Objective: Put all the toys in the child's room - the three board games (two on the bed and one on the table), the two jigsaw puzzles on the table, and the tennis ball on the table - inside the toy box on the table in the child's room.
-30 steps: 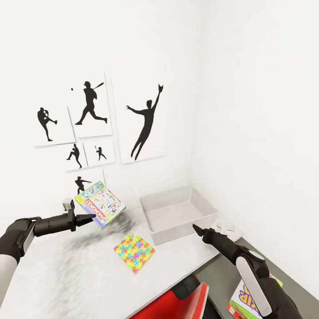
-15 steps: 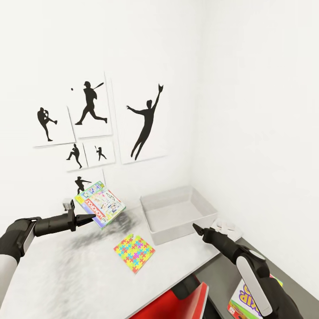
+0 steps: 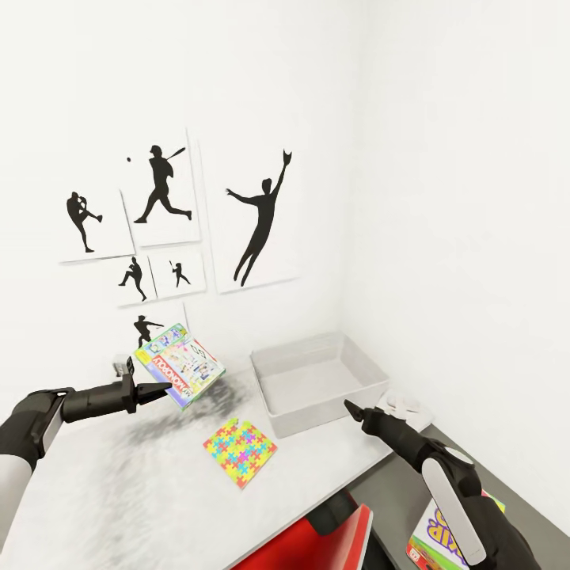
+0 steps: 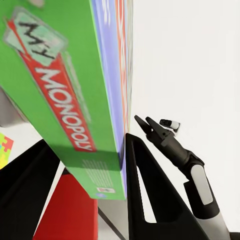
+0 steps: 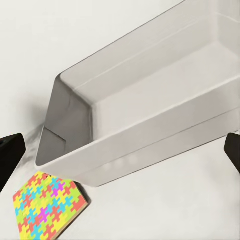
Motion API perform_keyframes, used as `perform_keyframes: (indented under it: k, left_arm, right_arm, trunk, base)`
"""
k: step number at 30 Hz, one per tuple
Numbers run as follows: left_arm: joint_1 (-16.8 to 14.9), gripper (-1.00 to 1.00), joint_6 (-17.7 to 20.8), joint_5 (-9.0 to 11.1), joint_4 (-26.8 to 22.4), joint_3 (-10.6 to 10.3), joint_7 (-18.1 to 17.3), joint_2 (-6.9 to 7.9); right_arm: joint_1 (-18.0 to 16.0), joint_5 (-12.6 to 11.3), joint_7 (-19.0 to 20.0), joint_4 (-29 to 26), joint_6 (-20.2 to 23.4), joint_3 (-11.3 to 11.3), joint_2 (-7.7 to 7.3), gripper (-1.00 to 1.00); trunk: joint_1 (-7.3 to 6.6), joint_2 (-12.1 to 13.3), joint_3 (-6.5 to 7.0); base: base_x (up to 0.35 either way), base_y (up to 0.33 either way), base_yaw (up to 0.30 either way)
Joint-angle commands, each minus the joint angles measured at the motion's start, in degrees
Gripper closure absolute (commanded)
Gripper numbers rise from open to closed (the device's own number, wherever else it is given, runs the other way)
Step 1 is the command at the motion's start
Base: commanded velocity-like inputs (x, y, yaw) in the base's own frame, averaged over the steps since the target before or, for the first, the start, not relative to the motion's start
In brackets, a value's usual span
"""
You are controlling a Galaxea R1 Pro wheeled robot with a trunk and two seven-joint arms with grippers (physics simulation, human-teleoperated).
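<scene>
Left gripper (image 3: 162,386) clamped on Monopoly board game (image 3: 179,362), box pinched between fingers, held above table (image 3: 119,483), short of toy box (image 3: 317,380). No shift since a second ago: carry stalled. Right gripper (image 3: 351,408) fingers spread, empty, toy box just ahead. Jigsaw puzzle (image 3: 240,451) on table near bin.

As far as I can tell, only the left gripper (image 3: 154,389) drifts marginally with its Monopoly box (image 3: 179,363).
</scene>
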Motion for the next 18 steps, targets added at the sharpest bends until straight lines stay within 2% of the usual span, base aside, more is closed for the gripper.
perform_keyframes:
  k: [1, 10, 15, 18]
  left_arm:
    - [-0.06, 1.00, 0.53, -0.16, -0.01, 0.03, -0.27, -0.03]
    - [-0.03, 1.00, 0.34, -0.52, 0.06, -0.06, -0.27, -0.65]
    - [-0.25, 1.00, 0.94, -0.74, 0.04, -0.18, -0.27, -4.57]
    - [-2.15, 1.00, 2.85, -0.78, 0.00, -0.44, 4.73, -7.52]
  right_arm:
    - [-0.05, -0.21, 0.03, -0.04, 0.24, 0.01, -0.03, -1.00]
    - [-0.05, -0.30, 0.07, -0.25, 0.24, -0.26, -0.28, -1.00]
    - [-0.05, -0.19, 0.07, -0.33, 0.24, -0.41, -0.57, -1.00]
    - [-0.05, -0.40, 0.09, -0.36, 0.24, -0.68, -0.95, -1.00]
  trunk:
    - [0.03, -0.12, -0.13]
    - [0.03, -0.12, -0.13]
    - [0.03, -0.12, -0.13]
    - [0.03, -0.12, -0.13]
  base:
    - [0.000, 0.000, 0.000]
    - [0.000, 0.000, 0.000]
    - [0.000, 0.000, 0.000]
    - [0.000, 0.000, 0.000]
